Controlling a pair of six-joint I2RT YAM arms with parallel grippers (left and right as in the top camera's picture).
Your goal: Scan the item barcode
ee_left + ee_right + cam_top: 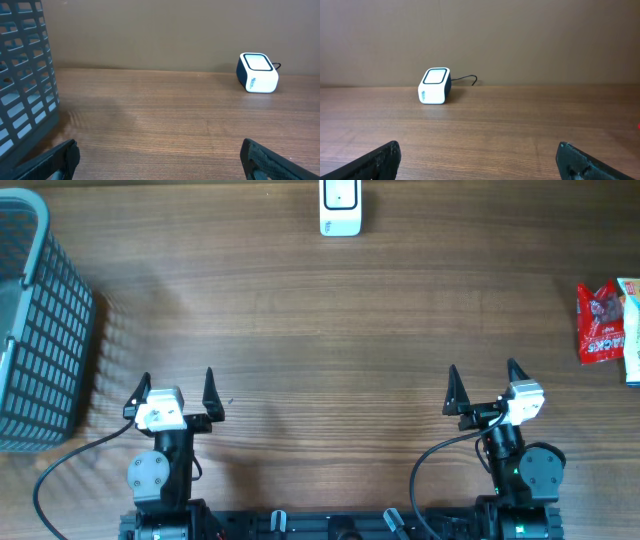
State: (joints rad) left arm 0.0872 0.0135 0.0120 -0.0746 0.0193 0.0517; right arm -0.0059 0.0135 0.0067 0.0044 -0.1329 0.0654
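A red snack packet [601, 323] lies at the table's right edge, next to a white and teal pack [631, 328] cut off by the frame. The white barcode scanner [340, 207] stands at the far middle of the table; it also shows as the scanner [257, 73] in the left wrist view and the scanner [435, 86] in the right wrist view. My left gripper [175, 394] hangs open near the front left, nothing between its fingers. My right gripper [483, 387] hangs open near the front right, well left of the packet. No barcode shows.
A grey slatted basket [35, 320] fills the left edge of the table, close beside my left gripper; its wall [25, 85] stands at the left of the left wrist view. The scanner's cable [465, 78] trails behind it.
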